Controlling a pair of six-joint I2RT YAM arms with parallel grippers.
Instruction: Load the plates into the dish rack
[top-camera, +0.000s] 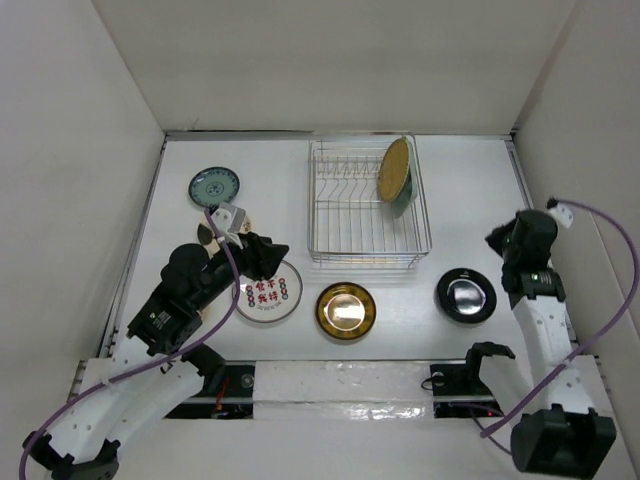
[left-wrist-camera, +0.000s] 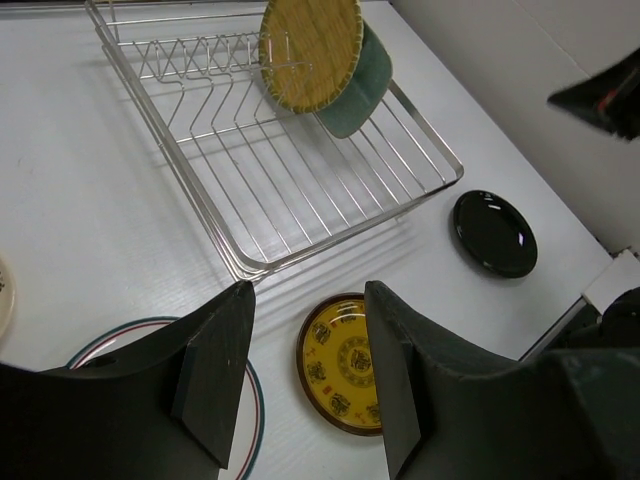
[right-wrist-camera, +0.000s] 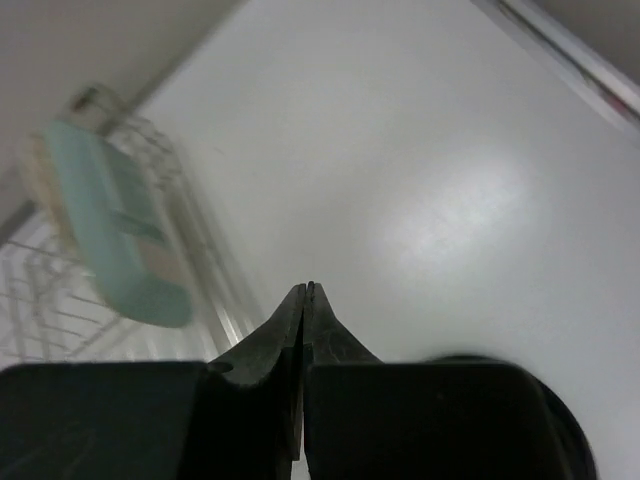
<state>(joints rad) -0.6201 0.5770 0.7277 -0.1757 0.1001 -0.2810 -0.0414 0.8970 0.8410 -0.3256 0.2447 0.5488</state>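
White table (top-camera: 500, 180), walled on 3 sides. Left gripper (left-wrist-camera: 308, 300): jaws open and empty, above the red-character plate (top-camera: 270, 292) off the near-left corner of the dish rack (top-camera: 368, 261). Right gripper (right-wrist-camera: 305, 292): jaws closed on nothing, right of the rack, near the black plate (top-camera: 466, 295). Gold plate (top-camera: 346, 310) lies before the rack's near edge. Woven plate (top-camera: 394, 168) and pale green plate (top-camera: 406, 202) stand at the rack's right end. Teal plate (top-camera: 214, 185) lies left of the rack, with bare table between.
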